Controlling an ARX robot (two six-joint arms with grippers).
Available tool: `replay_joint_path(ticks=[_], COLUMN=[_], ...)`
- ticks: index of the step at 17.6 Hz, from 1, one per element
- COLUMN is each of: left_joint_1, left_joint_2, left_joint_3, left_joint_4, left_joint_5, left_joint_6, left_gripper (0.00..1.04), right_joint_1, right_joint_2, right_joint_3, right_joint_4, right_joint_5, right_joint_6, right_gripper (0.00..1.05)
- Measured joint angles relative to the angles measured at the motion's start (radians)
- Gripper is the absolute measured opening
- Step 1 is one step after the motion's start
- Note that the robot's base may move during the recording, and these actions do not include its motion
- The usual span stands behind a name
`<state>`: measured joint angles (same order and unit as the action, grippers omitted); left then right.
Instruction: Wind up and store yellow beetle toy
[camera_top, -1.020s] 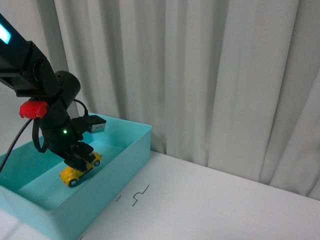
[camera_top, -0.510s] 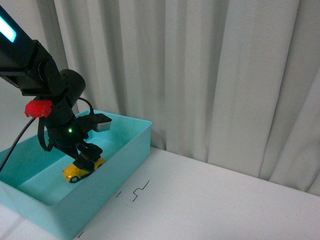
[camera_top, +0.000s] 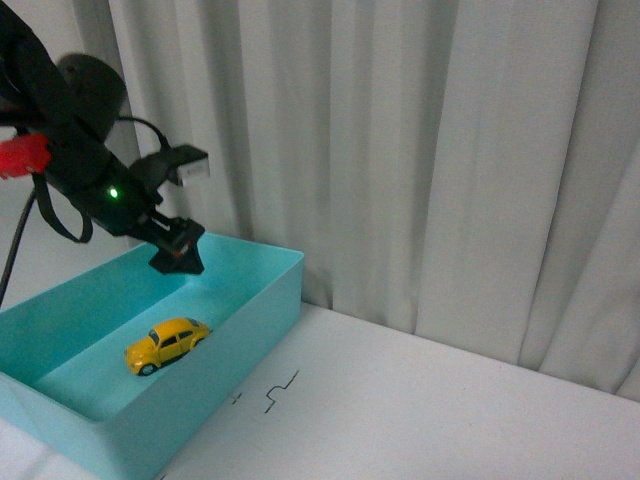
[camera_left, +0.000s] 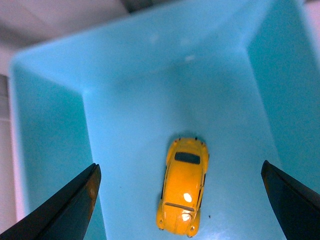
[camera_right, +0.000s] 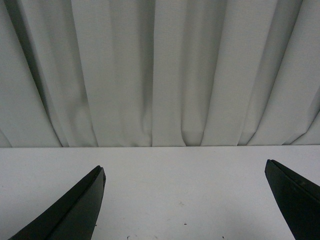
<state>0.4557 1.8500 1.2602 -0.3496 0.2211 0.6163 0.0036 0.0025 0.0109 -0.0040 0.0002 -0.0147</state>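
The yellow beetle toy (camera_top: 166, 343) rests on its wheels on the floor of the turquoise bin (camera_top: 262, 300), free of any grip. My left gripper (camera_top: 178, 253) hangs open above the bin, well clear of the car. In the left wrist view the toy (camera_left: 183, 186) lies between the two spread black fingers (camera_left: 75, 206), touching neither, with the bin's wall (camera_left: 47, 130) around it. My right gripper (camera_right: 182, 200) is open over bare white table, holding nothing; it does not show in the front view.
The bin stands at the table's left, close to the white curtain (camera_top: 420, 150). A small black zigzag mark (camera_top: 280, 388) is drawn on the white tabletop (camera_top: 420, 410) just right of the bin.
My left gripper was down in the bin at the car; it has let go and risen up. The car now sits alone on the bin floor.
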Motion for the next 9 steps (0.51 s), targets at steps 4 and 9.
replay_joint_path(ticks=[4,9], left_joint_1=[-0.003,0.019], left_joint_2=[-0.325,-0.711], left_joint_3=[-0.206,-0.325], left_joint_4=[0.036,-0.006], left_joint_5=[0.145,0.274], left_joint_6=[-0.035,-0.078], left_gripper=[0.98,0.98], right_joint_1=[0.0,0.0], right_joint_2=[0.0,0.0], right_joint_3=[0.0,0.0], right_joint_4=[0.0,0.0], right_joint_5=[0.0,0.0], right_joint_6=[0.0,0.0], right_gripper=[0.98,0.98])
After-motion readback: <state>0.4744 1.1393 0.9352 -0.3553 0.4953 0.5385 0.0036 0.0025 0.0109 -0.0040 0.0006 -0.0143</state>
